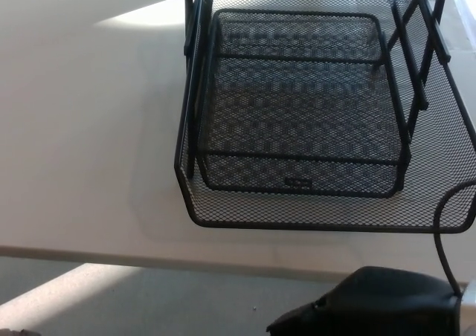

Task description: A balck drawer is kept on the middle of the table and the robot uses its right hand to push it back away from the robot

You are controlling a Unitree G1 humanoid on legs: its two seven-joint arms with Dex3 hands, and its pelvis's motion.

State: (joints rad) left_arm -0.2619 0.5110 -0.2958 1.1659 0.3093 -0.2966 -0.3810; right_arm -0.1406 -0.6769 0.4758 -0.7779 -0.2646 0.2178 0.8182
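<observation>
Black drawer (pixel 305 120) near table (pixel 89 128) front edge | right hand (pixel 372 306) below, apart

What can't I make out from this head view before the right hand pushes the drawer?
- Right hand: cut off by the bottom edge; its fingers are not visible.
- Left hand: not in view.
- Black mesh drawer: its far end and right side run past the top and right edges.
- Table: its far extent lies out of frame.
</observation>
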